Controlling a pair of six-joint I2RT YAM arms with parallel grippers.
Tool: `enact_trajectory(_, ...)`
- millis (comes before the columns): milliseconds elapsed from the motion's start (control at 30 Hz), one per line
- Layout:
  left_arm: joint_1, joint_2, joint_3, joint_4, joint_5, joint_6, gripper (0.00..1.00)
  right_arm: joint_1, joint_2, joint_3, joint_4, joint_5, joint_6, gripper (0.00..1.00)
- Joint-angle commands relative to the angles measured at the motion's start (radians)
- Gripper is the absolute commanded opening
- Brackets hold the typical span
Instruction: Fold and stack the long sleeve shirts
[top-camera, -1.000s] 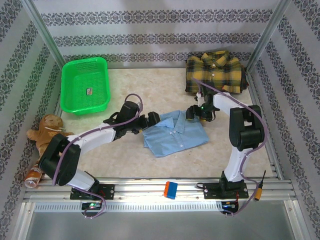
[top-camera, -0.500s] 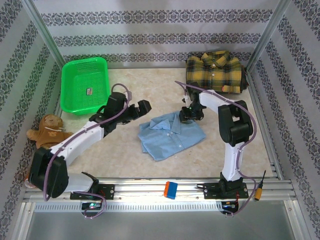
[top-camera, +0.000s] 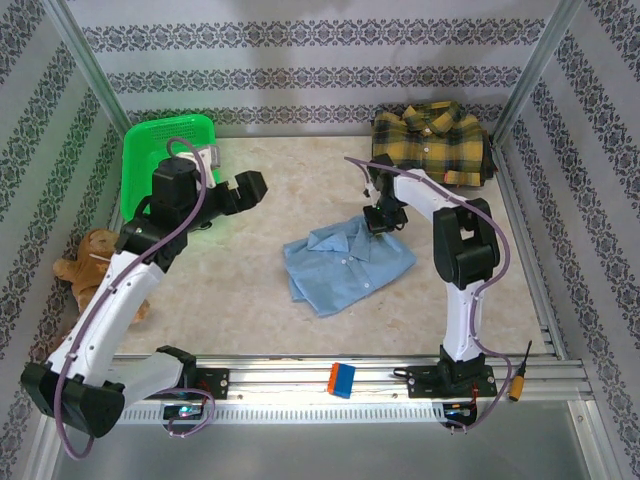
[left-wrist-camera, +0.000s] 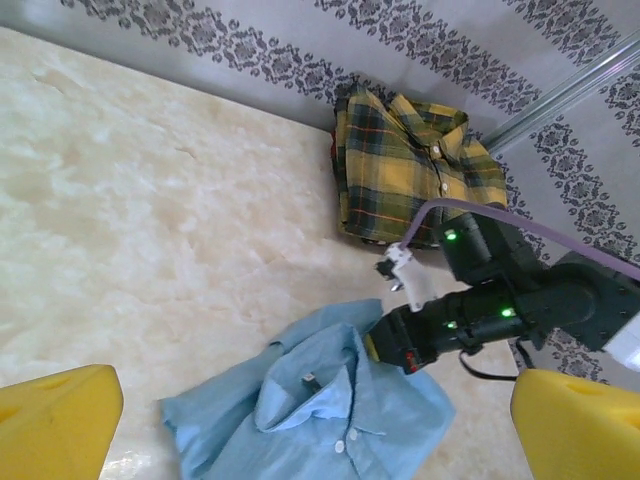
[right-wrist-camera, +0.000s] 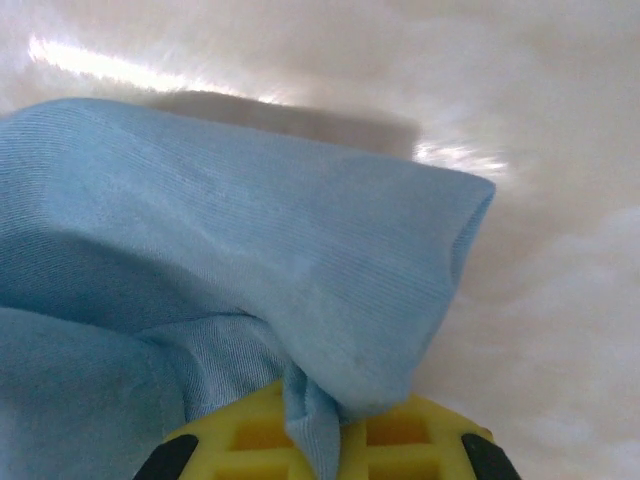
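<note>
So, up top the right gripper (top-camera: 378, 222) pinched the light blue shirt (top-camera: 345, 262) at its far edge, mid-table; the plaid flannel shirt (top-camera: 430, 140) sat folded in the far right corner. Left wrist: left gripper (left-wrist-camera: 320, 430) spread wide. Right wrist: blue cloth clamped between the pads (right-wrist-camera: 250, 440).

Green mesh basket (top-camera: 165, 124) sits at the far-left corner of the marble-look tabletop (top-camera: 290, 185). Brown plush toy (top-camera: 82, 264) is on the near side of the basket, by the left wall. Blue-and-orange block (top-camera: 342, 380) is on the front rail (top-camera: 270, 372), well right of the basket. Orange-handled tool (top-camera: 519, 381) is at the corner diagonally opposite the basket. Patterned wallpaper (top-camera: 300, 60) runs behind the basket, with a metal post (top-camera: 88, 72) just to its left.
</note>
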Motion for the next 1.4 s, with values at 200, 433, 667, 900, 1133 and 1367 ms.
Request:
enact_trajectory(200,0.014,0.061,0.046,-0.043,0.006,0.116,1.00,0.003,-0.151,0.268,-0.027,0.264,0.032,0.00)
enact_trajectory(433,0.014,0.128,0.065,0.035,0.011,0.119,1.00,0.006,-0.036,0.540,-0.101,0.304,0.027,0.00)
enact_trajectory(667,0.014,0.180,0.077,0.056,0.031,0.116,1.00,0.028,0.115,0.895,-0.206,0.329,0.016,0.00)
enact_trajectory(900,0.014,0.180,0.045,0.077,0.031,0.114,1.00,0.037,0.183,1.112,-0.251,0.336,0.050,0.00)
enact_trajectory(1133,0.014,0.180,0.002,0.116,0.047,0.080,1.00,0.011,0.153,1.129,-0.207,0.332,0.123,0.00)
enact_trajectory(1367,0.015,0.181,-0.022,0.131,0.047,0.069,1.00,-0.041,0.123,1.158,-0.165,0.329,0.176,0.00)
